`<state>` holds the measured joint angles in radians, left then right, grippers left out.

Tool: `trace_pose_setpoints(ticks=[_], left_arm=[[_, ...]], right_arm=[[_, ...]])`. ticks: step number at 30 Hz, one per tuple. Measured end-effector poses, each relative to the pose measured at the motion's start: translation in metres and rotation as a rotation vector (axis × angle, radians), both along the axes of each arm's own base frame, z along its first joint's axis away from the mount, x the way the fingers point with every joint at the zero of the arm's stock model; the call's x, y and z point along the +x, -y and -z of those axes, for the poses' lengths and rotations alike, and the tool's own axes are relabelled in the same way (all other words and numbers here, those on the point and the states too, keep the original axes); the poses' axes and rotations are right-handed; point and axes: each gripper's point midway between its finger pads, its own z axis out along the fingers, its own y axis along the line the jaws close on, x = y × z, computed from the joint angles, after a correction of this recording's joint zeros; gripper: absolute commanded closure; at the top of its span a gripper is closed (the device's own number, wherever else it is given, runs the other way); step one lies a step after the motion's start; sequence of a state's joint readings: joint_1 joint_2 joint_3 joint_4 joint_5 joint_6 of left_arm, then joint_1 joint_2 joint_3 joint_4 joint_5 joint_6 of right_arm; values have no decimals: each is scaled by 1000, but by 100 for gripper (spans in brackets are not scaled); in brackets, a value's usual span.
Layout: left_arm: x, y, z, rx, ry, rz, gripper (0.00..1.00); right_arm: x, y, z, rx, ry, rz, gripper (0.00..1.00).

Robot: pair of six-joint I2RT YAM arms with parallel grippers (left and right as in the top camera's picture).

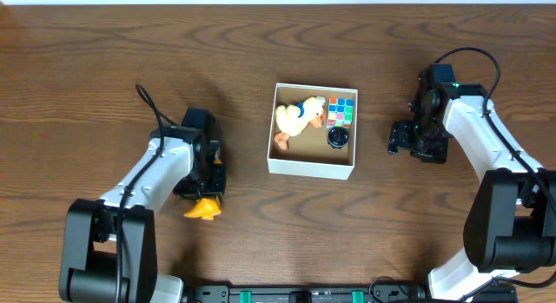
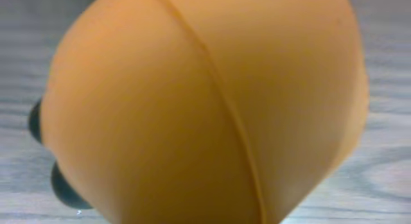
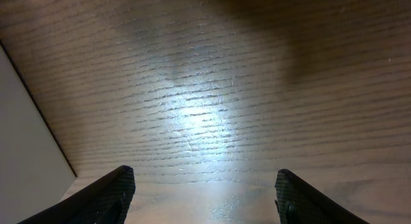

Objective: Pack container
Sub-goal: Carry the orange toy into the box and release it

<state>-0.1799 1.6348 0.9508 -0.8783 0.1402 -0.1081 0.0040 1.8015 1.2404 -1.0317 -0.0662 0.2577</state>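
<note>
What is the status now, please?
Right gripper open, empty, over table. Left gripper at orange toy, grip unclear. Container partly packed; path to it clear.

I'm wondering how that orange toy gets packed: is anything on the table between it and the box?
Nothing visible. Only bare table lies between the orange toy and the box. Inside, a duck, a cube and a black round thing already fill much of the floor; the front strip looks free.
</note>
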Motion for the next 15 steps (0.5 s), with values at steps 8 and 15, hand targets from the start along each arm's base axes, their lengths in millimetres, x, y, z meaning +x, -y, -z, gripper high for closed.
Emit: trace_pose_setpoints(ticks=[8,15], left_arm=[[78,24,-99,-44,244,111,94],[114,97,-178,-86,554,537,94]], right_arm=[[0,0,0,0,0,0,27],[0,0,0,0,0,0,27]])
